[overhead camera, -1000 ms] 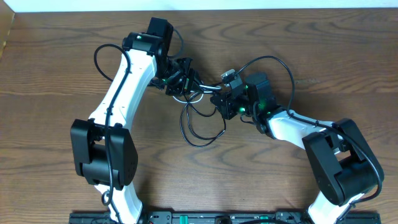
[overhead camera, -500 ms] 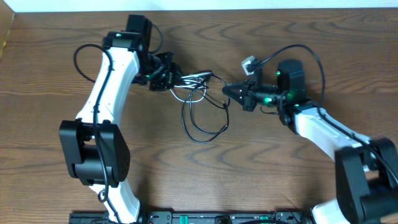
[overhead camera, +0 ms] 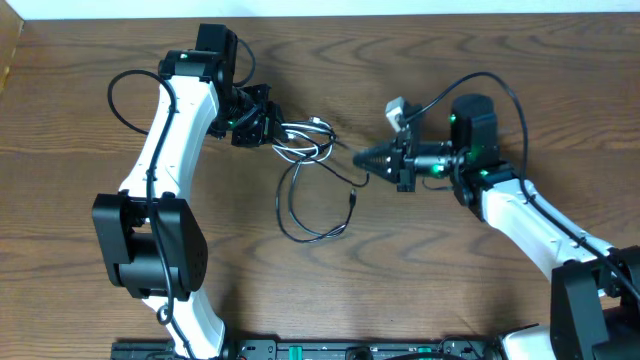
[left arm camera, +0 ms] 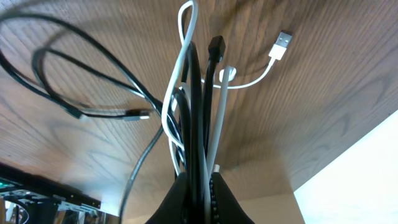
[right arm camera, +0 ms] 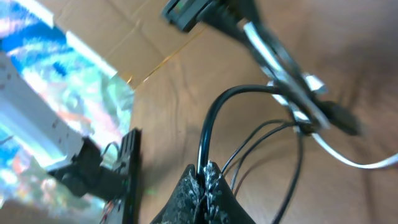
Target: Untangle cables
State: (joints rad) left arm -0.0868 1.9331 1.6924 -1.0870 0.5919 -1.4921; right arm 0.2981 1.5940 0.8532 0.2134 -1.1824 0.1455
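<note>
The cables form a loose tangle at mid table: white loops (overhead camera: 305, 132) and a black loop (overhead camera: 305, 225) hanging above the wood. My left gripper (overhead camera: 270, 128) sits at the tangle's left end, shut on a bundle of black and white cords (left arm camera: 198, 124); a white USB plug (left arm camera: 281, 46) and a black plug (left arm camera: 214, 45) stick out beyond it. My right gripper (overhead camera: 361, 157) is just right of the tangle, shut on one black cable (right arm camera: 214, 112) that arcs up from between its fingers (right arm camera: 219, 186).
Thick black arm wires loop beside the left arm (overhead camera: 122, 90) and over the right arm (overhead camera: 480, 82). A black rail (overhead camera: 300, 350) runs along the table's front edge. A cardboard edge (overhead camera: 8, 50) shows at the far left.
The two grippers have drawn apart, left one leftward and right one rightward, each keeping its hold. The tangle has stretched out between them and the black loop has shifted left.
</note>
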